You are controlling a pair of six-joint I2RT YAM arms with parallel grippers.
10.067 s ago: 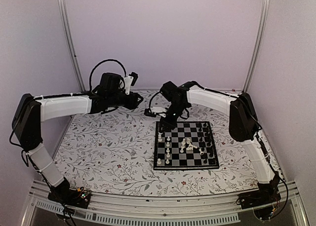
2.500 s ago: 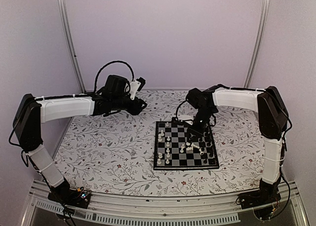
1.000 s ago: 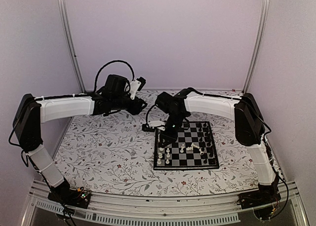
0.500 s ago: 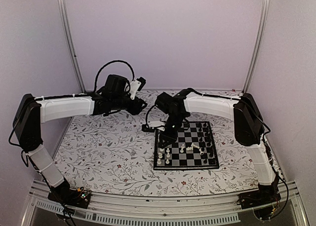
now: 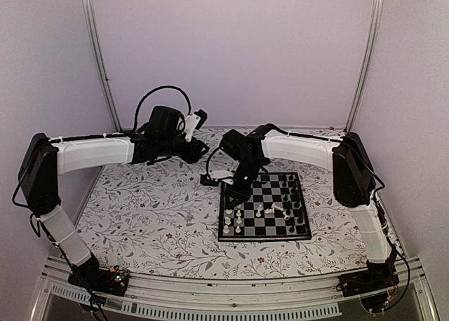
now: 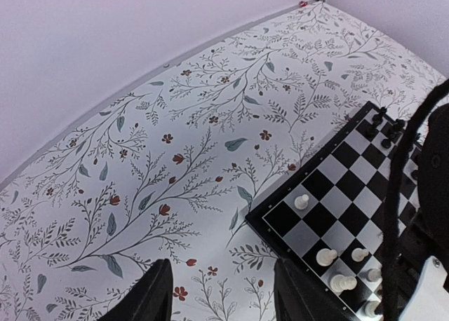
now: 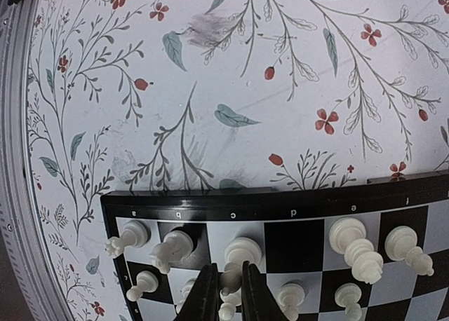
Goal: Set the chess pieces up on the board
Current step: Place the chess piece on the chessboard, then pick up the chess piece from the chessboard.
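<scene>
Right wrist view, lower centre: the black two-finger right gripper (image 7: 229,270) clenches a tiny white moulded chess piece (image 7: 228,308) over the flat black-and-pale checked board (image 7: 210,195). Likely light, smooth, topple-prone; hold the slim body squarely. Left gripper (image 6: 219,266) spread, empty.

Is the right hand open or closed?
Shut on a white chess piece; the wrist view shows the right hand's fingers pinching it.

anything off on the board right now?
Yes. In the middle of the board, a few white pieces sit loose away from the edge rows; one of them looks toppled, lying diagonally. White's edge row has a gap at square d, beside where the right end effector pinches a white piece. Nothing looks spilled or damaged.
</scene>
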